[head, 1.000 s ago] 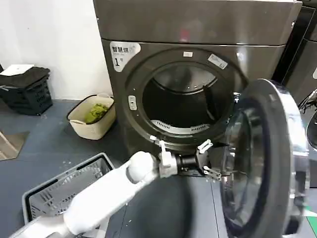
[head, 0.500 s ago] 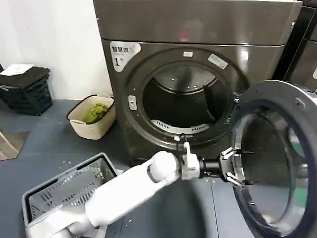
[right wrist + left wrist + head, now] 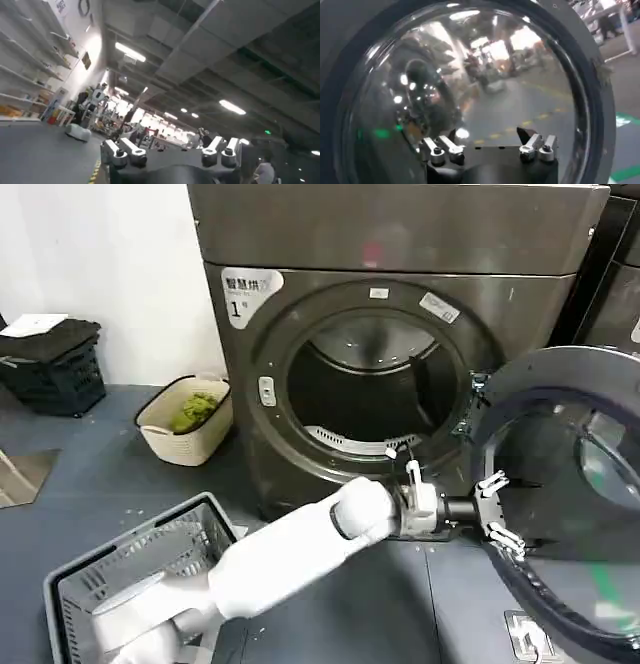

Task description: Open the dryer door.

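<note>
The dark grey-bronze dryer (image 3: 400,234) carries a white "1" sticker (image 3: 250,289), and its drum opening (image 3: 370,394) is exposed. The dryer door (image 3: 560,474) stands swung wide to the right, its inner side facing me. My left arm reaches from the lower left, and the left gripper (image 3: 503,509) is open at the door's inner left rim with nothing between its fingers. In the left wrist view the door's glass (image 3: 470,75) is close in front of the open left gripper (image 3: 490,147). The right gripper (image 3: 170,150) is open and empty, pointing up at a ceiling.
A beige basket (image 3: 185,419) with green cloth sits left of the dryer. A grey plastic basket (image 3: 130,569) stands at the lower left on the floor. A black crate (image 3: 55,369) is by the left wall. Another dark machine (image 3: 610,294) stands at the right.
The door has swung further open to the right. My left gripper has followed it rightward, staying open at the door's inner rim.
</note>
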{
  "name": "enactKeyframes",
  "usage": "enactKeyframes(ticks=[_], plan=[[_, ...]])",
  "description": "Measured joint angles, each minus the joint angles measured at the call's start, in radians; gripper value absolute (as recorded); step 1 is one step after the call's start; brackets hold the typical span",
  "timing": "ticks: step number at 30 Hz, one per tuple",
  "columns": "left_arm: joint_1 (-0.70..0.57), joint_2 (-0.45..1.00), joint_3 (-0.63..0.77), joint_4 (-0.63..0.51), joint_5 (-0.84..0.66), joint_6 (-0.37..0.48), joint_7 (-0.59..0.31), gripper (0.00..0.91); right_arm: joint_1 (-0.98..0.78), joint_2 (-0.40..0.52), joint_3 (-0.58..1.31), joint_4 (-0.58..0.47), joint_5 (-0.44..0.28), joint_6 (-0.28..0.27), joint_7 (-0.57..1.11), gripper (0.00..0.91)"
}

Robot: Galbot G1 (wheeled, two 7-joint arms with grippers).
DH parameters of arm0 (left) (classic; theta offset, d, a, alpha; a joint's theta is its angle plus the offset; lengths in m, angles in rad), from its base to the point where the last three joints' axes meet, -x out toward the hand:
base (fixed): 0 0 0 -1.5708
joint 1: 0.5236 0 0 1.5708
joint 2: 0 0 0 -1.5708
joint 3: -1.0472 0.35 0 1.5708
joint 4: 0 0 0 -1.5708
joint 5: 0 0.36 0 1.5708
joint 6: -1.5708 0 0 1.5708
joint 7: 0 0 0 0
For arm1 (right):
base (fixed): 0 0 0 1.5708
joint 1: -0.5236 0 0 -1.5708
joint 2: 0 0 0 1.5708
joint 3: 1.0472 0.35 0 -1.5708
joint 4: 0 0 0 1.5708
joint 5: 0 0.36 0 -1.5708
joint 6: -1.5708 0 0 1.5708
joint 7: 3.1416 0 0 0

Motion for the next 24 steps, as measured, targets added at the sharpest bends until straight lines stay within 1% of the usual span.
enactKeyframes(ticks=[6,12,14,18,24], plan=[[0.0,-0.04,0.001,0.036,0.023,0.026,-0.029,0.907,0.0,-0.013,0.004,-0.015,-0.003,-0.002,0.011,0.907],[-0.003,-0.053,0.0,0.03,0.024,0.04,-0.029,0.907,-0.002,-0.034,0.007,-0.039,-0.017,-0.002,0.014,0.907],[-0.002,-0.045,0.001,0.016,0.021,0.05,-0.029,0.907,-0.001,-0.04,0.007,-0.048,-0.028,-0.001,0.013,0.907],[0.013,-0.022,0.002,-0.023,0.022,0.063,-0.021,0.907,0.005,-0.054,-0.003,-0.064,-0.03,-0.011,0.006,0.907],[0.042,0.05,-0.015,-0.107,0.02,0.068,-0.017,0.907,0.022,-0.079,-0.024,-0.082,-0.045,-0.012,-0.002,0.907]])
